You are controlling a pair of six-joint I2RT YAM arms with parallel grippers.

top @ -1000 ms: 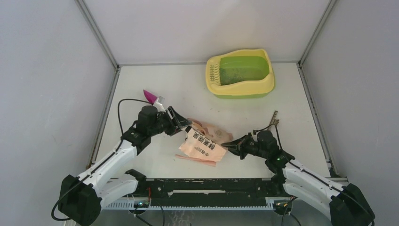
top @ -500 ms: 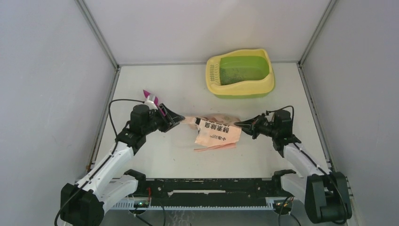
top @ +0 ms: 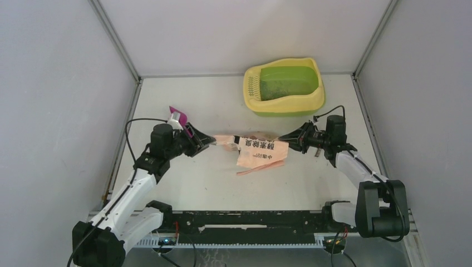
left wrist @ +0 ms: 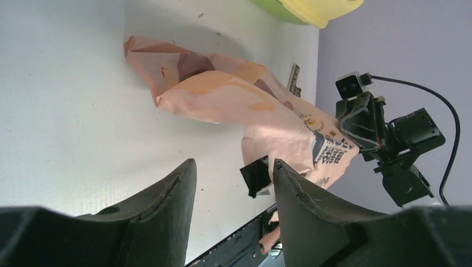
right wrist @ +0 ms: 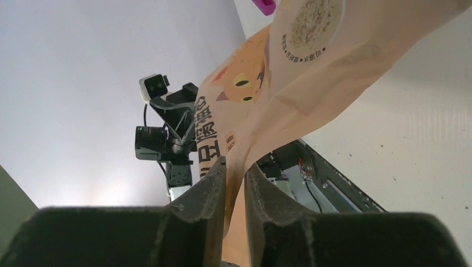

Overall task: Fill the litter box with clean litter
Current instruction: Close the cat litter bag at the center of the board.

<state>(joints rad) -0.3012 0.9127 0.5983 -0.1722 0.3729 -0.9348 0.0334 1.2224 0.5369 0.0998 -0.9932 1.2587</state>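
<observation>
The step in hand is bringing the bag (top: 259, 151) to the litter box (top: 251, 75); pouring has not begun. The bag hangs mid-table (top: 222, 100) between the two arms, well apart from the box, which sits at the back of the table, a little right of centre. A layer of litter (top: 278, 89) covers the floor of its green basin.

The right pincer (top: 284, 139) is nearly closed on the bag's edge. The left pincer (top: 210, 140) stands about half open at the bag's other end.

As I judge it, the next move calls for a firm hold at both ends. The bag then has to go up over the basin with its mouth tipped down.

The top view gives the layout, the box and a scoop (top: 177, 114) behind the left arm. It shows both pincers at the bag's ends. The left wrist view shows bare table between the fingers (left wrist: 167, 206), with a small dark patch I cannot identify, so whether that pincer grips the bag is unclear. The right wrist view shows the bag's edge running down between its fingers (right wrist: 206, 194), but no box.
</observation>
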